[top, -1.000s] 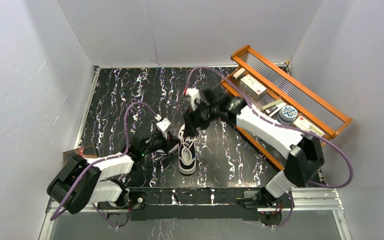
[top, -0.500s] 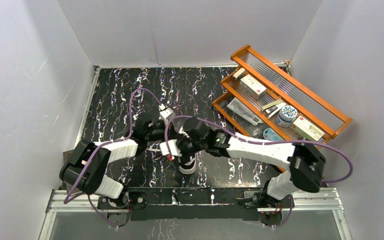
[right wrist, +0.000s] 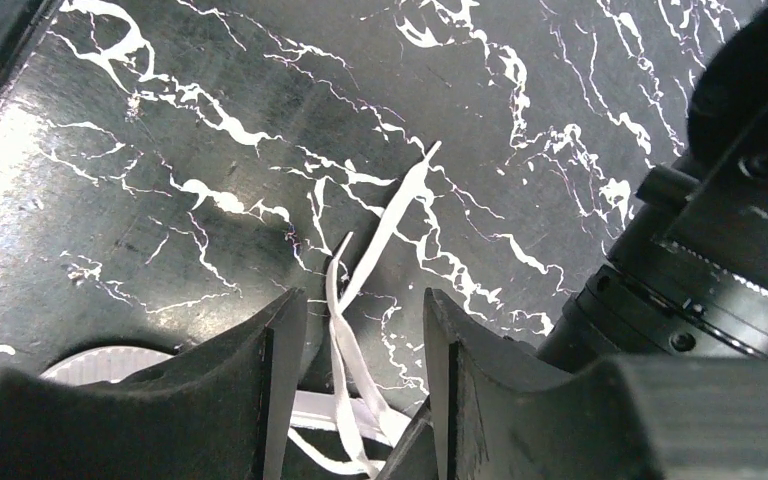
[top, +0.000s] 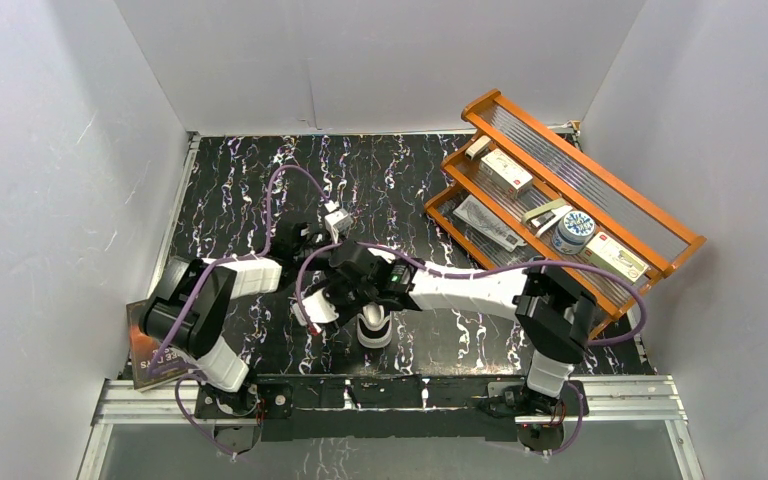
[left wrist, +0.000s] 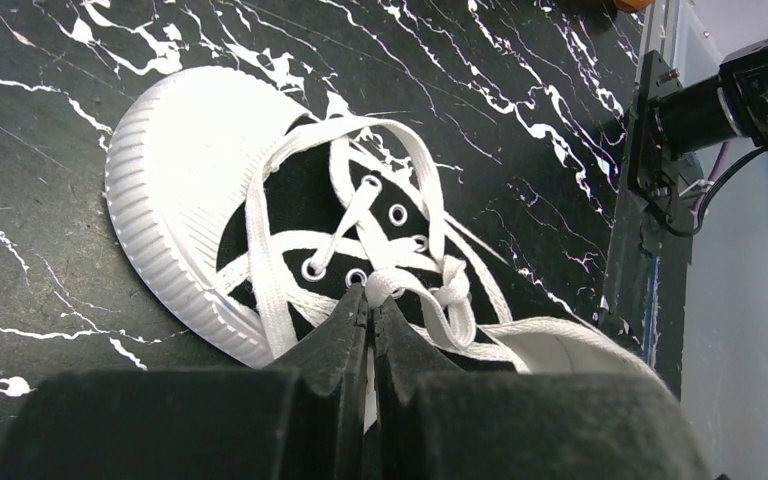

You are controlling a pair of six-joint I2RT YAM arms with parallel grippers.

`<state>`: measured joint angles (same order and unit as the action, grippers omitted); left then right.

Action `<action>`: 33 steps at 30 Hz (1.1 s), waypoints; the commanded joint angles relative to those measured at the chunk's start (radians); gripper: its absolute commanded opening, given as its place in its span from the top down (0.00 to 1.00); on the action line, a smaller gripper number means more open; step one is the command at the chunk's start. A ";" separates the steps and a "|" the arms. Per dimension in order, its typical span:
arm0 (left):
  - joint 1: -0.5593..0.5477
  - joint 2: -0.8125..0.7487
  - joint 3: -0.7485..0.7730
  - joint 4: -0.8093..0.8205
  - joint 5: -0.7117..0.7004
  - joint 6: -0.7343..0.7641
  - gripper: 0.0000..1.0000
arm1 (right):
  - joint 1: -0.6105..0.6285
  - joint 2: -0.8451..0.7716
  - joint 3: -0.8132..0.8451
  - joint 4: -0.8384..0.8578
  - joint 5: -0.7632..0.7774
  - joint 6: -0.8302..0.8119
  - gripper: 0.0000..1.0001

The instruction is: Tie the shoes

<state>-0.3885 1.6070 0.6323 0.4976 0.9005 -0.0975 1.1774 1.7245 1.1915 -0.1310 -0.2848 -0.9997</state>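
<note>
Jaws of the left gripper (left wrist: 370,300) are clenched on a lace (left wrist: 392,282) beside the knot (left wrist: 450,295); the right gripper (right wrist: 365,325) holds its jaws parted around a loose lace end (right wrist: 385,220). The sneaker (left wrist: 175,160) lies on the surface (top: 230,190) near the arms' bases, first knot seemingly made, so next the right should pinch that end to form a loop.

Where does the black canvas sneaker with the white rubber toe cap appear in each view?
Top external: black canvas sneaker, low centre.
Left wrist: sneaker centre-left, toe cap upper left.
Right wrist: parts of the white sole, bottom left and bottom centre, with laces between the fingers.
Shared landmark: the black, white-veined tabletop.
</note>
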 commanded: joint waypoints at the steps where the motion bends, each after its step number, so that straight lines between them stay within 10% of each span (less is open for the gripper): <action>1: 0.005 0.019 0.039 -0.003 0.063 -0.001 1.00 | 0.015 0.034 0.065 -0.039 0.039 -0.054 0.45; 33: 0.018 0.137 0.087 -0.036 0.075 -0.006 1.00 | 0.034 0.305 0.143 -0.121 0.360 0.026 0.54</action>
<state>-0.3767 1.7325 0.7029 0.4999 0.9245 -0.1120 1.2339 1.9900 1.3441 -0.1768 0.0486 -0.9928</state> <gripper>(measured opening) 0.010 0.468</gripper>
